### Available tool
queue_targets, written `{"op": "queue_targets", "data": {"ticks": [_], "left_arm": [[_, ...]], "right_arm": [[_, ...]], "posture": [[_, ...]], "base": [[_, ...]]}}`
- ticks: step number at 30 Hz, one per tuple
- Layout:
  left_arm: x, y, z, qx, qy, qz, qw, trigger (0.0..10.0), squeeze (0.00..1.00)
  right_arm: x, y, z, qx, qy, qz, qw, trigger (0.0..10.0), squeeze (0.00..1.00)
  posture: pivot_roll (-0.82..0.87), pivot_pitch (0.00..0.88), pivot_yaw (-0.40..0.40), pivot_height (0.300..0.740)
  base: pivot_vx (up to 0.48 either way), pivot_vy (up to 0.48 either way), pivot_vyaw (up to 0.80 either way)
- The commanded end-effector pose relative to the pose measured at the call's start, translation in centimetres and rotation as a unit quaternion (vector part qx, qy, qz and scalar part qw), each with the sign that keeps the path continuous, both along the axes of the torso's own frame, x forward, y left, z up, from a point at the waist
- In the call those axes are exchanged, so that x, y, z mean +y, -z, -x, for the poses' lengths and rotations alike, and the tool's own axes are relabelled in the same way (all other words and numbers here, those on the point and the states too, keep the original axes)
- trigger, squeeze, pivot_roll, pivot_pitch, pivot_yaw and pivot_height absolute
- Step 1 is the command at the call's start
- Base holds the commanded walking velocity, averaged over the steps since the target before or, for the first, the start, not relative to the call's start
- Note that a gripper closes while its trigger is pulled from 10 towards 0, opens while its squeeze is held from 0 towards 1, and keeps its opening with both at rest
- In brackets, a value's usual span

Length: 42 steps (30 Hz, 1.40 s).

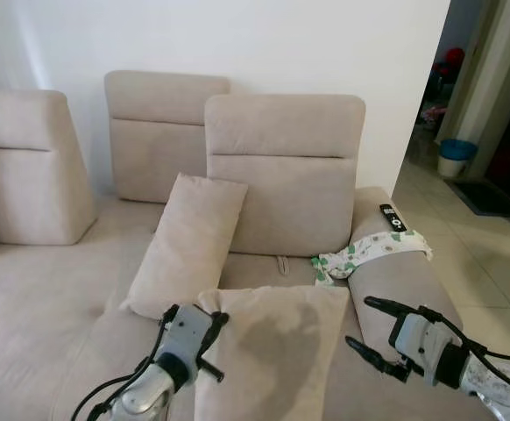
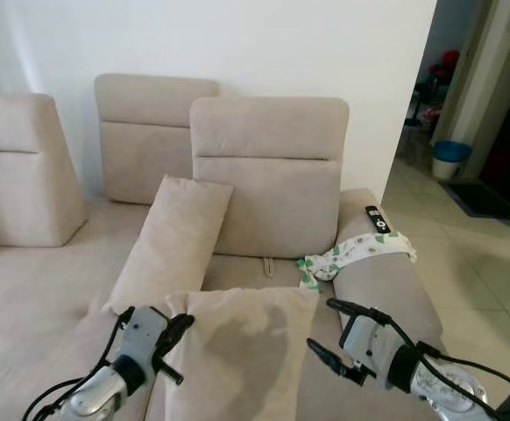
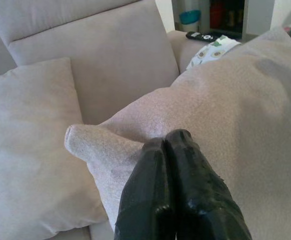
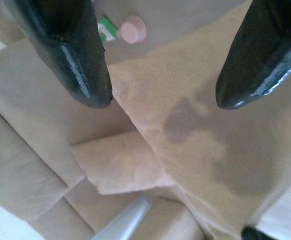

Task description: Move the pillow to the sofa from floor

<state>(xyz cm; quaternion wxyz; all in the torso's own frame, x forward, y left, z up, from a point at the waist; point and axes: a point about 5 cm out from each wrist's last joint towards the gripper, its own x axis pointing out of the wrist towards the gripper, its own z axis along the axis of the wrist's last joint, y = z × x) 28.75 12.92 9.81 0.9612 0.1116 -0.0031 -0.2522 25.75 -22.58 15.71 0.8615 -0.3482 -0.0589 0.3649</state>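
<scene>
A beige pillow with a dark shadow across its face is held up in front of a beige sofa, above the front of the seat. This pillow is the landmark for everything below.

The left gripper is at the pillow's upper left corner. Its two black fingers are pressed together with a fold of the pillow fabric pinched between them, so this one grip seems to carry the pillow's weight.

The right gripper sits just beside the pillow's right edge with its fingers spread wide and nothing between them. It looks placed to steady or guide that side rather than to hold it.

Behind the pillow and to its left, a second beige cushion leans upright against the sofa back.

Behind and to the pillow's right, a white cloth with green print is draped over the sofa armrest. A black remote control lies on the armrest just beyond the cloth.

Far to the pillow's right, past the sofa, is a tiled floor and a small blue bin by a doorway.

The pillow is already off the floor and over the sofa; judging from this, what remains is to lower it onto the seat and let go.
</scene>
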Motion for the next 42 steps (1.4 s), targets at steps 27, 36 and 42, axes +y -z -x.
{"op": "queue_targets", "data": {"ticks": [27, 36, 42], "left_arm": [[1.6, -0.9, 2.4, -0.039, 0.051, -0.025, 0.998, 10.0, 0.0], [2.4, -0.6, 4.0, -0.034, 0.047, -0.035, 0.998, 10.0, 0.0], [2.6, -0.5, 4.7, -0.03, 0.047, -0.042, 0.998, 10.0, 0.0]], "right_arm": [[-6.3, -0.1, -2.9, -0.034, 0.115, 0.009, 0.993, 10.0, 0.0], [-4.9, 0.2, -5.3, -0.029, 0.109, 0.004, 0.994, 10.0, 0.0], [-2.6, 1.5, -5.9, 0.005, 0.059, -0.013, 0.998, 10.0, 0.0]], "posture": [[0.02, 0.076, 0.0, 0.728], [0.06, 0.129, -0.009, 0.728], [0.09, 0.145, -0.01, 0.728]], "base": [[0.0, 0.0, 0.0], [0.0, 0.0, 0.0], [0.0, 0.0, 0.0]]}}
